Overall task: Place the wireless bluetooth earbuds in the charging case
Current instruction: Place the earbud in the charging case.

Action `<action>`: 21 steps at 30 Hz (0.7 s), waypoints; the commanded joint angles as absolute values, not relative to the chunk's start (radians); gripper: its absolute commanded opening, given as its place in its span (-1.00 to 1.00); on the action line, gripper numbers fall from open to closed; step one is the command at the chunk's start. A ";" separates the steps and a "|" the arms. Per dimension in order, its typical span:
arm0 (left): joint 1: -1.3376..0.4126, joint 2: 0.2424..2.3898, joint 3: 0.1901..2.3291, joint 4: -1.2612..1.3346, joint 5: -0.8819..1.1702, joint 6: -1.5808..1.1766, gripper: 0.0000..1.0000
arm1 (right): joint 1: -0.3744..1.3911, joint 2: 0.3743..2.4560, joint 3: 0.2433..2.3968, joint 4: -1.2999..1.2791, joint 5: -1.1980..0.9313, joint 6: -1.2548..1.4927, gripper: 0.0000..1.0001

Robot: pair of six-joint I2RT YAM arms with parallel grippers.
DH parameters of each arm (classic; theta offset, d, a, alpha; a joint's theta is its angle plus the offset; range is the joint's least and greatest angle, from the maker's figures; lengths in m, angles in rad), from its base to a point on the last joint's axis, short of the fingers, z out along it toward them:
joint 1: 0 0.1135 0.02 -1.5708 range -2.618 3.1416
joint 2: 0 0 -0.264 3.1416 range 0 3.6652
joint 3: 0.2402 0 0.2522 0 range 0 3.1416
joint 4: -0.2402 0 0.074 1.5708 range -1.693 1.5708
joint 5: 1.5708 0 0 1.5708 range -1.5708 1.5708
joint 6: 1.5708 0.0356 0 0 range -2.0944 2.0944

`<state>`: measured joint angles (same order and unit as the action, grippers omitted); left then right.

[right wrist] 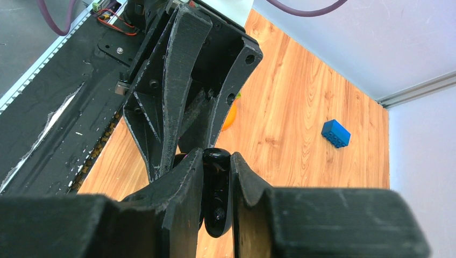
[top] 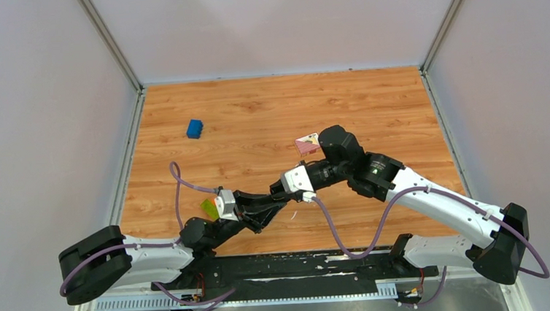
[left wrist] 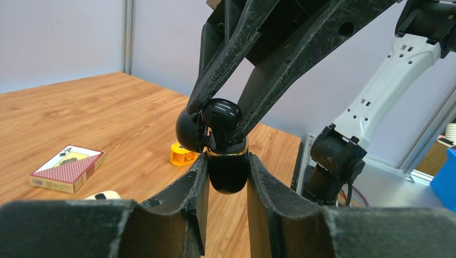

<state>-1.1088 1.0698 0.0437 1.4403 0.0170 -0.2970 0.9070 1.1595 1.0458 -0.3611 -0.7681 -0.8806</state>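
In the left wrist view my left gripper (left wrist: 228,161) is shut on the black charging case (left wrist: 228,174). The case has a gold rim and stands upright, with its round lid (left wrist: 189,131) open to the left. My right gripper (left wrist: 221,122) comes down from above, shut on a glossy black earbud (left wrist: 221,113) that sits at the case's mouth. The right wrist view shows that earbud (right wrist: 216,188) pinched between my right gripper's (right wrist: 216,161) fingers. In the top view the two grippers (top: 272,208) (top: 285,190) meet near the table's front middle, and the case is hidden. The second earbud is not clearly seen.
A yellow ring (left wrist: 183,154) and a red card pack (left wrist: 67,167) lie on the wooden table (top: 269,112). A small whitish rounded thing (left wrist: 102,195) lies behind my left finger. A blue brick (top: 195,128) sits at the far left.
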 commanded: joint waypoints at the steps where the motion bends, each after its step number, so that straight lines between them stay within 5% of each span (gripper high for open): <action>1: -1.100 1.062 0.046 1.577 0.002 -0.275 -1.00 | 0.913 1.150 1.032 -0.424 -0.759 -0.892 -0.57; 21: -1.097 1.052 0.045 1.563 0.002 -0.276 -1.00 | 0.916 1.150 1.037 -0.452 -0.786 -0.922 -0.43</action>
<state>-1.1038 1.0695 0.0360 1.4437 0.0181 -0.2970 0.9070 1.1557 1.0451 -0.3927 -0.7647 -0.9134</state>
